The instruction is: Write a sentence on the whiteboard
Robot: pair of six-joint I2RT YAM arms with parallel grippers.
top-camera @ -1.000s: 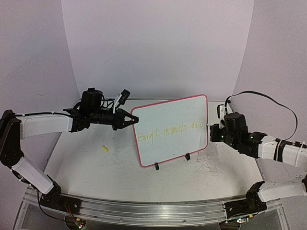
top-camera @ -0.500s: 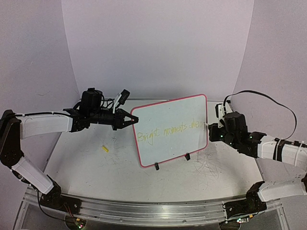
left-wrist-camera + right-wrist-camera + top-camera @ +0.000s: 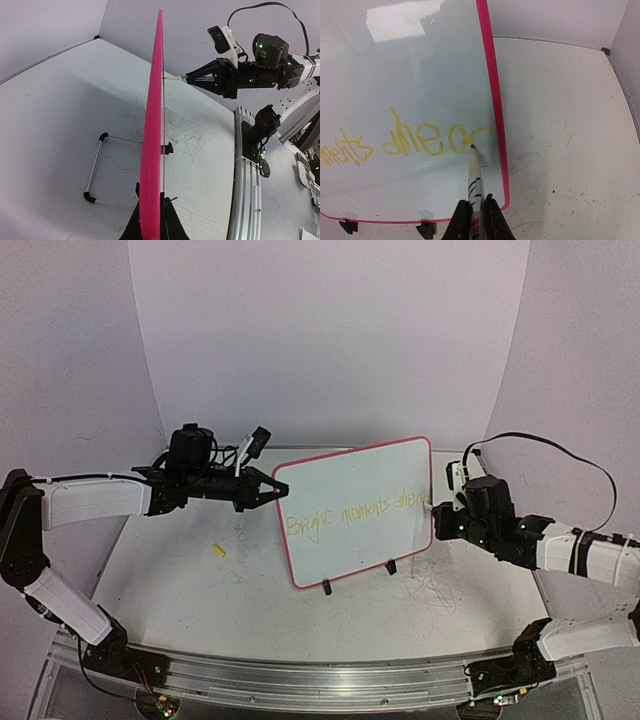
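Clamping the whiteboard (image 3: 151,150) rim, left gripper (image 3: 150,226) half cropped; right gripper (image 3: 473,218) tight on marker (image 3: 475,180), sentence (image 3: 415,143) faint.

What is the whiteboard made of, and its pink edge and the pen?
The whiteboard looks like smooth, glossy coated board or plastic: a bright light patch mirrors on it. Its pink rim seems plastic, evenly coloured. The marker looks like white plastic with black print.

The scuffed table (image 3: 250,610) bears the standing whiteboard (image 3: 350,480) and a small yellow piece (image 3: 218,551).
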